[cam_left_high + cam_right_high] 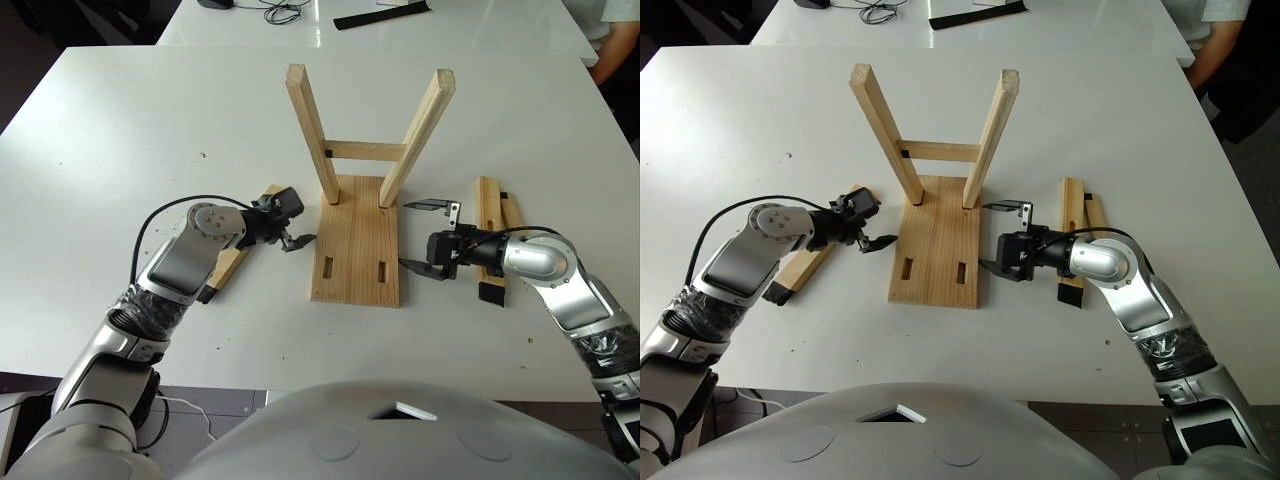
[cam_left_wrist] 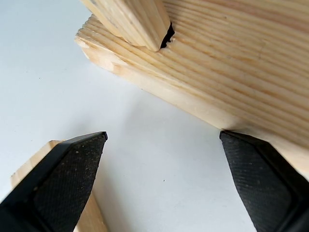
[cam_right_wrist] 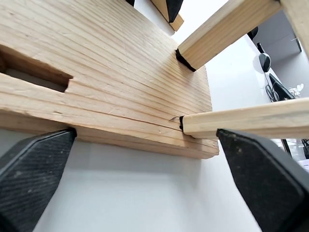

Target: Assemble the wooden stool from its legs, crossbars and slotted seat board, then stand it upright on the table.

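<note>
We saw the pale seat board (image 1: 354, 240) lying flat on the table (image 1: 130, 130). Two legs (image 1: 312, 133) were planted in its far slots, leaning apart, and a crossbar (image 1: 365, 151) joined them. Its near slots (image 1: 328, 267) (two dark rectangles) stood open. One loose wooden piece (image 1: 230, 262) lay left of the board, and a side-by-side pair (image 1: 487, 205) lay right of it.

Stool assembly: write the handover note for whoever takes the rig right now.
Left gripper is open and empty, at the left edge of the seat board. Right gripper is open and empty, at the board's right edge.
The board lies flat on the table. Done: two legs joined by a crossbar stand in its far slots.
The near slots are empty. Loose wood lies under the left arm, and more loose pieces beside the right arm.
Left to do: fit those, then stand the stool upright.
</note>
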You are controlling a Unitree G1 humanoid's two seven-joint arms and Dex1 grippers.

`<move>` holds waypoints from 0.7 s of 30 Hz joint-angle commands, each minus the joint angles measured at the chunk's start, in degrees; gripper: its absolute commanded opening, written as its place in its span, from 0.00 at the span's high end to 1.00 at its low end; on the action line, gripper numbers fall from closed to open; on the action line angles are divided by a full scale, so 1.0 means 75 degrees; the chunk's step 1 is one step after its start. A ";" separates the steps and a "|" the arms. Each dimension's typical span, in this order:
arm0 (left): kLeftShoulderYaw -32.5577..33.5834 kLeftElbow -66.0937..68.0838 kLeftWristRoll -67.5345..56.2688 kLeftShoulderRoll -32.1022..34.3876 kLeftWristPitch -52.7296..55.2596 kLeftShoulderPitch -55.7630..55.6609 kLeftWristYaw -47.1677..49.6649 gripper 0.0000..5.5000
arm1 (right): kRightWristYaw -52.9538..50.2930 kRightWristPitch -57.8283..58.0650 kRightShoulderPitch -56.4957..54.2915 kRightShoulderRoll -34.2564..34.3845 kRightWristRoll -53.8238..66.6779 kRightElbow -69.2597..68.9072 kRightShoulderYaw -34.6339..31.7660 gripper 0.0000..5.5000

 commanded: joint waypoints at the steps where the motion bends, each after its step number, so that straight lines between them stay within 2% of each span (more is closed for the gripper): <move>1: -0.0267 0.0190 0.0192 -0.0107 0.0127 0.0277 -0.0067 0.21 | -0.0166 0.0227 -0.0149 0.0039 0.0127 -0.0117 -0.0349 0.03; 4: -0.0126 0.0174 0.0221 -0.0011 0.0095 0.0379 -0.0054 0.21 | -0.0224 0.0733 0.0111 -0.0090 0.0612 -0.0505 -0.1021 0.03; 9: 0.0670 -0.0522 -0.0156 0.0292 0.0316 0.0896 -0.0048 0.21 | -0.0446 0.2087 0.1100 -0.0184 0.1960 -0.1571 -0.2835 0.03; 12: 0.1332 -0.1234 -0.0456 0.0427 0.0619 0.1403 0.0085 0.21 | -0.1170 0.3823 0.1653 0.0015 0.2401 -0.1913 -0.4126 0.03; 14: 0.1909 -0.1857 -0.0773 0.0305 0.0972 0.1813 0.0290 0.21 | -0.1928 0.5267 0.1779 0.0454 0.2792 -0.2125 -0.4824 0.03; 17: 0.2336 -0.2469 -0.1015 0.0019 0.1345 0.2254 0.0661 0.21 | -0.2796 0.7032 0.1833 0.1246 0.3374 -0.2415 -0.5244 0.03; 21: 0.2227 -0.2703 -0.1011 -0.0232 0.1497 0.2521 0.0968 0.21 | -0.3293 0.8420 0.1921 0.1657 0.3641 -0.2350 -0.5326 0.03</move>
